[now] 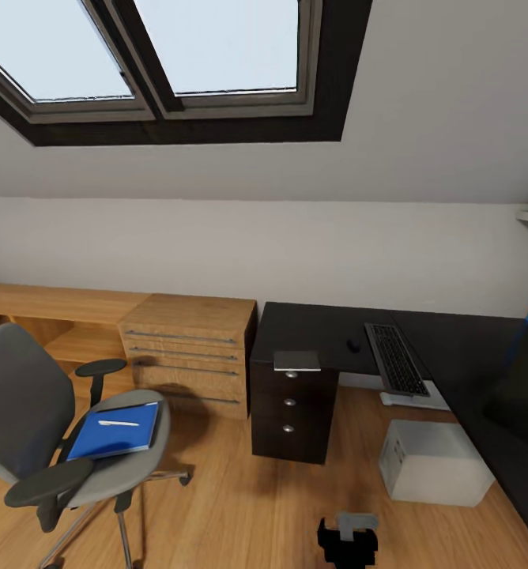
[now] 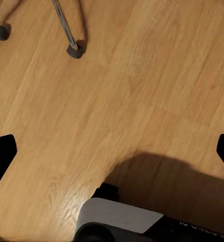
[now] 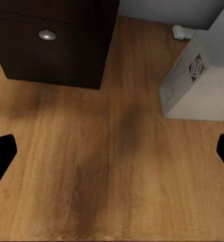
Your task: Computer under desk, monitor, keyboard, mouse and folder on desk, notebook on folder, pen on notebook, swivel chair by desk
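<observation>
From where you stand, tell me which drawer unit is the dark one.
The black three-drawer cabinet with round silver knobs, under the black desk. The light wooden drawer chest to its left has long bar handles.

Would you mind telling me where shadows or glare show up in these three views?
Head view: bright skylight, and the swivel chair casts a soft shadow on the floor. Left wrist view: a broad dark shadow and a pale sheen patch on the wooden floor. Right wrist view: a diffuse shadow streak between the drawer unit and the computer.
</observation>
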